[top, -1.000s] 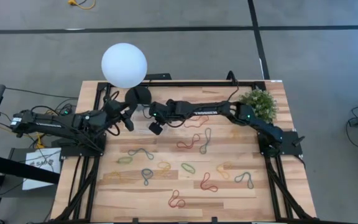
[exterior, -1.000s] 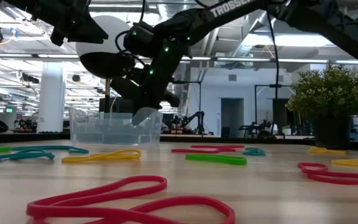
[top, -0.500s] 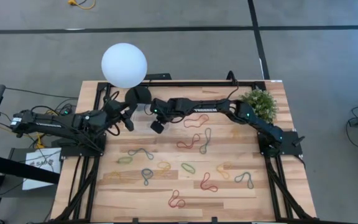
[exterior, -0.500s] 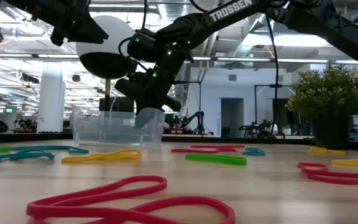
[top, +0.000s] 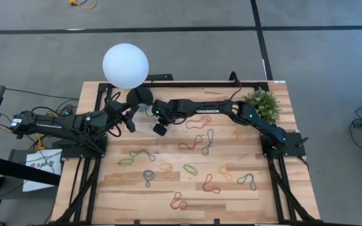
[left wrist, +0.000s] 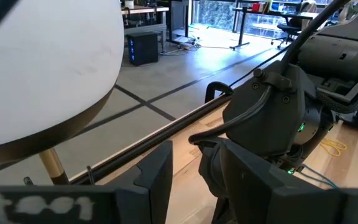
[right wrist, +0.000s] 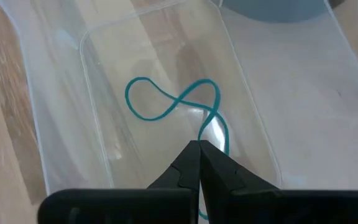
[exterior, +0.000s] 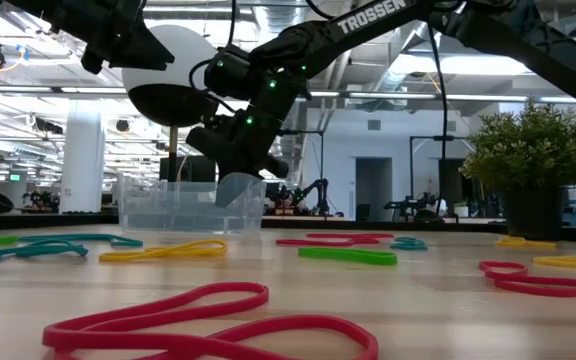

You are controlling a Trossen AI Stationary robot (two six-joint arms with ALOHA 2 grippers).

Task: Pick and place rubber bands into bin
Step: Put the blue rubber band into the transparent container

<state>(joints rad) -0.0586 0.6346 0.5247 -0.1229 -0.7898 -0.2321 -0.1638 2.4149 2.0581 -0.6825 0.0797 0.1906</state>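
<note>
The clear bin stands at the table's far side beside the lamp's black base. My right gripper reaches into it from above, shut on a teal rubber band; it also shows in the high view and the low view. My left gripper waits open and holding nothing, left of the bin near the lamp base. Several rubber bands lie flat across the table, among them a red one, a green one and a red one at the front. My right gripper pinches the teal band's near end between its two fingertips, slanting down from above into the bin. The band's far part lies slack in a figure-eight loop on the bin's floor.
The white globe lamp stands at the table's far left above the bin. A potted plant sits at the far right corner. The bin's clear walls surround my right fingertips.
My right gripper has turned and tipped a little over the bin, staying shut and in place.
</note>
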